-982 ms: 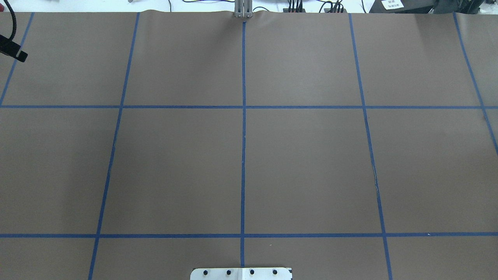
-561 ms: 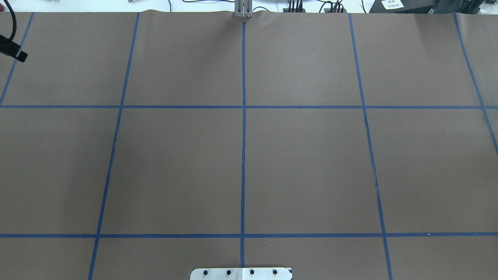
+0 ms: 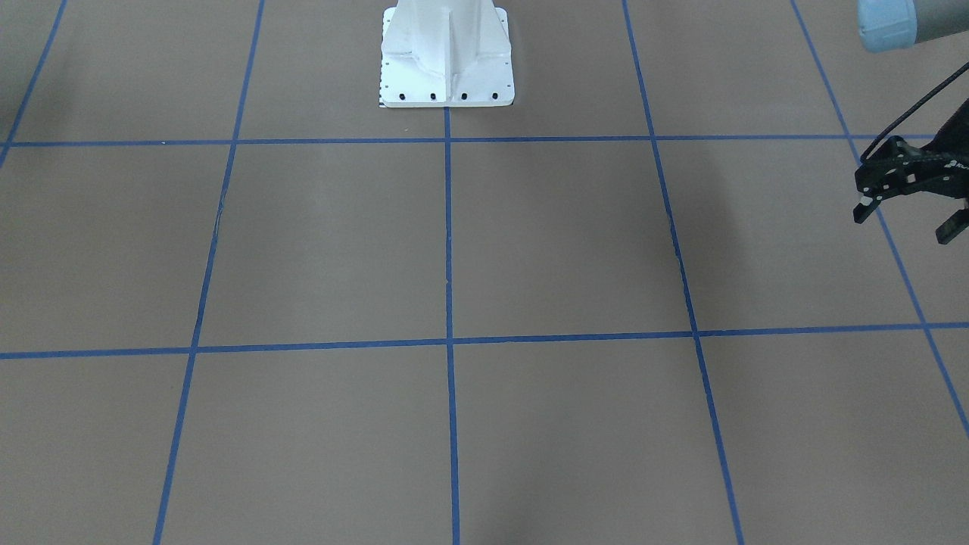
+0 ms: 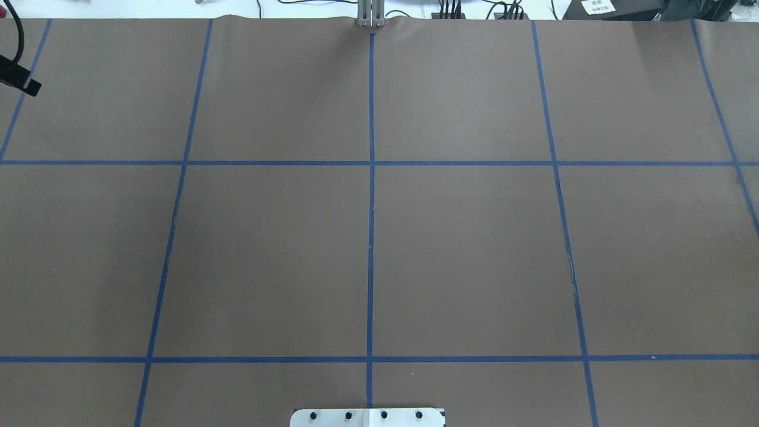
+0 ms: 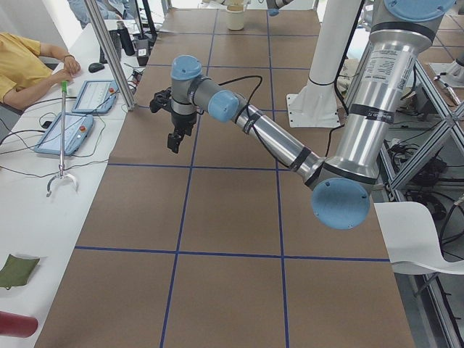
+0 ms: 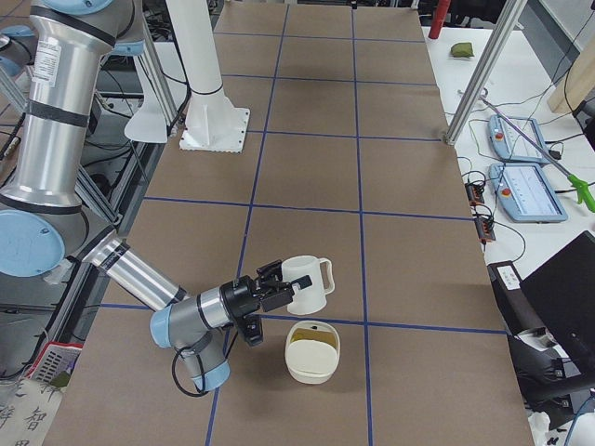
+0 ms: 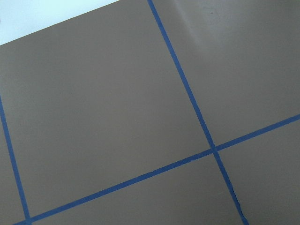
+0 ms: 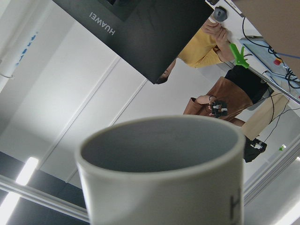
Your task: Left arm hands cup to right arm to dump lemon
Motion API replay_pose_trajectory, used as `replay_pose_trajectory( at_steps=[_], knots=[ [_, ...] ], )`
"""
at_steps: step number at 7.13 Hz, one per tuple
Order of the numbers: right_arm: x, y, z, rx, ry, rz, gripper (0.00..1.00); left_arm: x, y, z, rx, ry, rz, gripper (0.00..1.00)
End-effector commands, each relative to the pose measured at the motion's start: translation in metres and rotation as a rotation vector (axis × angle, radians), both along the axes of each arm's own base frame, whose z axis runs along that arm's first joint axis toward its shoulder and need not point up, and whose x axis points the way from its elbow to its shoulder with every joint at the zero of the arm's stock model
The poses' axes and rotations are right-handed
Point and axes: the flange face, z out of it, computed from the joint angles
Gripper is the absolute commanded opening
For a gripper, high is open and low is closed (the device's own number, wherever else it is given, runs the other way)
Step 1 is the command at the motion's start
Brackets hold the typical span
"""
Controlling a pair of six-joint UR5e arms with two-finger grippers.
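Hovering near the end of the brown table (image 3: 530,250), my left gripper (image 3: 903,225) hangs with its fingers spread wide and nothing between them. The front view shows this plainly; the overhead view catches only a black corner of it. My right gripper (image 6: 284,286) appears only in the right side view, set against the white cup (image 6: 309,283), just beside a cream bowl (image 6: 311,327) that holds a yellowish lump (image 6: 313,353). It is clamped on the cup. My right wrist camera shows the cup's grey mouth in the lower middle.
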Motion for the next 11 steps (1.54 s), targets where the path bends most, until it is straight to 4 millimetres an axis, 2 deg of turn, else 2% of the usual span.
replay_pose_trajectory(
  at_steps=[1, 3, 6, 7, 11],
  knots=[
    [-0.007, 0.002, -0.004, 0.033, 0.117, -0.025, 0.0, 0.0, 0.001, 0.001, -0.002, -0.001, 0.0, 1.0],
    [-0.026, 0.006, -0.026, 0.159, 0.348, -0.124, 0.0, 0.0, 0.002, 0.002, -0.004, 0.0, 0.0, 1.0],
    [-0.03, 0.015, -0.019, 0.22, 0.707, -0.037, 0.0, 0.0, 0.0, 0.005, -0.008, -0.002, 0.002, 1.0],
    [-0.032, 0.02, -0.015, 0.263, 0.892, 0.011, 0.0, 0.0, 0.0, 0.006, -0.01, -0.003, 0.002, 1.0],
    [-0.036, 0.013, 0.002, 0.334, 1.536, 0.131, 0.0, -0.001, 0.002, 0.006, -0.01, -0.002, 0.0, 1.0]
  ],
)
